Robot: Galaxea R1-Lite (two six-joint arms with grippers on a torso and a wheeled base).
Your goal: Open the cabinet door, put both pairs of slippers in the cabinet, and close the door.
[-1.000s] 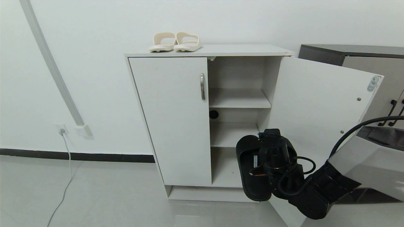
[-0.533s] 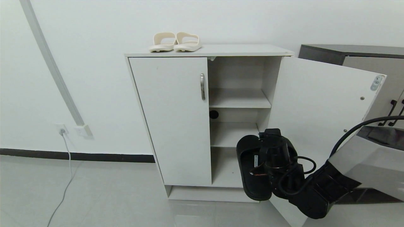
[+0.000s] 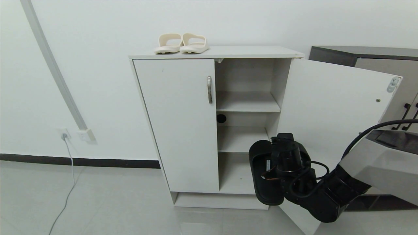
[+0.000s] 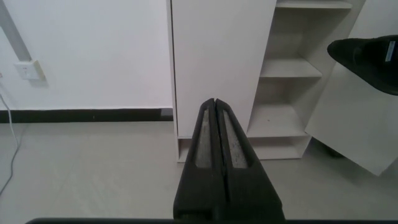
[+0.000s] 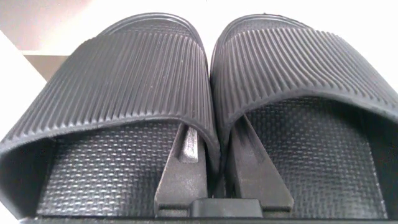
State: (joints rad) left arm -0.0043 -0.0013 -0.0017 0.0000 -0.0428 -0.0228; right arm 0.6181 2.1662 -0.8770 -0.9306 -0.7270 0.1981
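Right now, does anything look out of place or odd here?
Nothing damaged or spilled. The beige slippers sit on the cabinet top, not inside; the right gripper holds the black slippers before the open right door.

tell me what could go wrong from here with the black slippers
1. The right end effector grips the black slippers only by their touching inner edges, so one might slip free.
2. It sits close to the open door and could bump it.
3. The pair might catch a shelf edge going in.
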